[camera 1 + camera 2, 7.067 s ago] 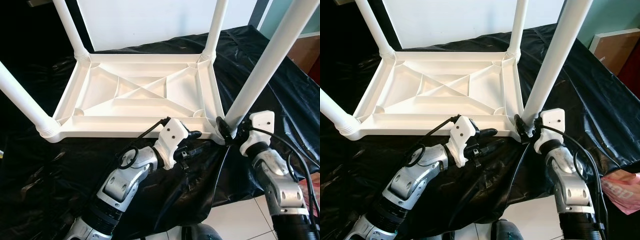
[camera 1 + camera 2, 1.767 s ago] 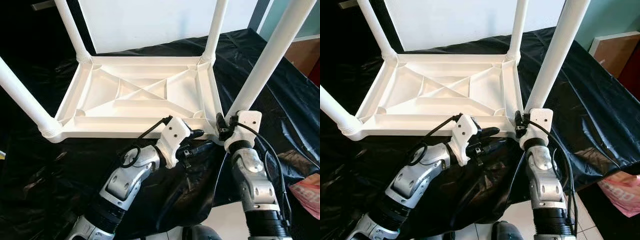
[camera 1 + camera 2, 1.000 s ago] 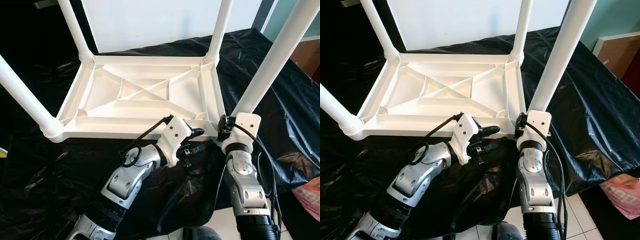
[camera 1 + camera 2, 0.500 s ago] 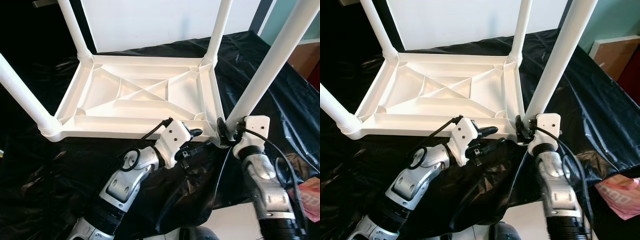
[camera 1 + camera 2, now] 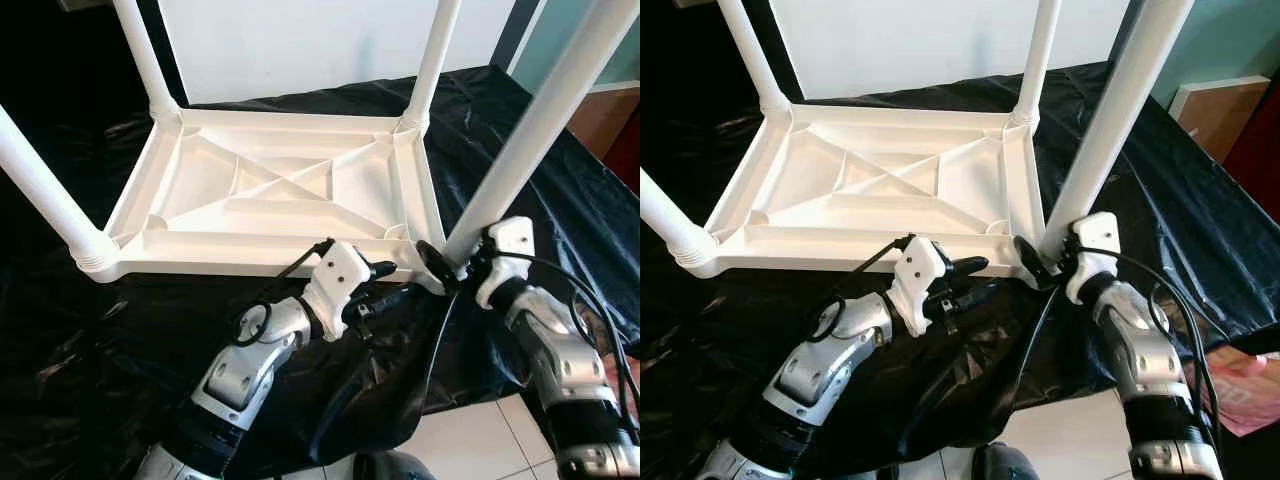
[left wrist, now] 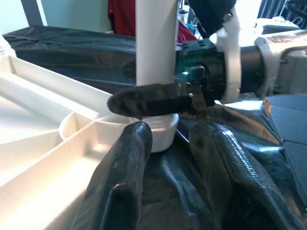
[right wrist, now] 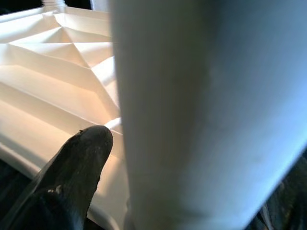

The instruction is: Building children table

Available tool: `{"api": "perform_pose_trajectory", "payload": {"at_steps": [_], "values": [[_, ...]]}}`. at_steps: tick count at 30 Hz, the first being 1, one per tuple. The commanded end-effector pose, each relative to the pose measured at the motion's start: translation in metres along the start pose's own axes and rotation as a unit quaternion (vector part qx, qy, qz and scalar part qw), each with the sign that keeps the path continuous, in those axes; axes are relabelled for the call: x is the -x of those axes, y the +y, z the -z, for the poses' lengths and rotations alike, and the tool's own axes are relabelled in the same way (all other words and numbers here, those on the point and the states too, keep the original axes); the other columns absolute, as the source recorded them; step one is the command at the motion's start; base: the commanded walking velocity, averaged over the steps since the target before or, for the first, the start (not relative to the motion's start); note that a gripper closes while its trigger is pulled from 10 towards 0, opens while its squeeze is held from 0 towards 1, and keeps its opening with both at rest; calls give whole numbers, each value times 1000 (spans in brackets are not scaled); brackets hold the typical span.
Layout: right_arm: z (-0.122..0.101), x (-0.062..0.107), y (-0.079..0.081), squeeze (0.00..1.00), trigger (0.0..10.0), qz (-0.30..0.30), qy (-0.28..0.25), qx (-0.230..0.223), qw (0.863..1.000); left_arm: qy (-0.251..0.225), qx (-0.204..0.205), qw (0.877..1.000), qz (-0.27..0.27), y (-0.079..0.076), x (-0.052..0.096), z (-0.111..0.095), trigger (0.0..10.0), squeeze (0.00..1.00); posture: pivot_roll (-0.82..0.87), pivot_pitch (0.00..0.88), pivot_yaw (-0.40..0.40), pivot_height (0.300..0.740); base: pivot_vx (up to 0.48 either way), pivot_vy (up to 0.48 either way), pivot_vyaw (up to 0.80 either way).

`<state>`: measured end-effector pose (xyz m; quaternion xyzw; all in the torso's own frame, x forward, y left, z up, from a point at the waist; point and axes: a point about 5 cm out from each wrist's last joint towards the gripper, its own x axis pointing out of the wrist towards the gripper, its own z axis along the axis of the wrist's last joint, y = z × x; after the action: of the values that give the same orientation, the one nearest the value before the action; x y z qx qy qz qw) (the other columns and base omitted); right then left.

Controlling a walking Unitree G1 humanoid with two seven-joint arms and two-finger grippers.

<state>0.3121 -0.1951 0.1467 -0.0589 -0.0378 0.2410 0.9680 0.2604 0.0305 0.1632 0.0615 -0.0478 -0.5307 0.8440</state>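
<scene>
Black plastic sheeting (image 5: 560, 170) draped over bench, white children table (image 5: 280, 195) lying upside down on it, four legs up. Head views: right gripper (image 5: 442, 268) open round base of near-right leg (image 5: 520, 140); left gripper (image 5: 975, 278) just beside that corner, parted, holding nothing. Left wrist: black finger (image 6: 153, 99) across leg above socket (image 6: 160, 129). Right wrist: leg close up beside fingertip (image 7: 84, 153). Best to keep leg upright, twist firmly, brace frame.
</scene>
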Motion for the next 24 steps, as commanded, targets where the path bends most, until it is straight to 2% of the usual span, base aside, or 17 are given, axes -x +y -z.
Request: {"api": "perform_pose_trajectory", "payload": {"at_steps": [1, 4, 5, 6, 7, 16, 17, 19, 20, 24], "values": [[5, -3, 2, 0, 10000, -22, 12, 2, 1000, 3, 2, 1000, 20, -4, 1, 0, 10000, 0, 18, 107, -52, 740, 0, 0, 0], [6, -5, 2, 0, 10000, -32, 15, 6, 999, 5, 5, 1000, 22, -4, 2, 1, 10000, 0, 20, 103, -47, 740, 0, 0, 0], [7, -8, 3, 0, 1922, -46, 20, 13, 999, 7, 8, 1000, 28, -5, 2, 2, 10000, 0, 22, 100, -44, 740, 0, 0, 0], [7, -8, 3, 0, 1922, -46, 20, 13, 999, 7, 8, 1000, 28, -5, 2, 2, 10000, 0, 22, 100, -44, 740, 0, 0, 0], [8, -9, 3, 0, 0, -51, 20, 16, 998, 8, 10, 999, 31, -5, 2, 1, 10000, 0, 21, 99, -41, 740, 0, 0, 0], [14, -1, -2, 0, 0, -44, 22, 22, 999, 8, 9, 999, 40, -4, 0, 1, 10000, 0, -5, 95, -29, 740, 0, 0, 0], [15, 0, -3, 0, 4275, -36, 25, 18, 999, 4, 10, 999, 44, -5, -1, 1, 10000, 0, -10, 95, -26, 740, 0, 0, 0], [17, 2, -3, 0, 4275, -30, 27, 14, 999, 1, 11, 999, 47, -6, -1, 0, 10000, 0, -10, 95, -26, 740, 0, 0, 0], [18, 2, -3, 0, 10000, -23, 27, 9, 999, -1, 12, 999, 49, -6, -1, 0, 10000, 0, -15, 95, -23, 740, 0, 0, 0], [20, 4, 3, 0, 10000, -2, 24, -3, 1000, 1, 14, 999, 52, -6, -2, 1, 10000, 0, -21, 98, -19, 740, 0, 0, 0]]}}
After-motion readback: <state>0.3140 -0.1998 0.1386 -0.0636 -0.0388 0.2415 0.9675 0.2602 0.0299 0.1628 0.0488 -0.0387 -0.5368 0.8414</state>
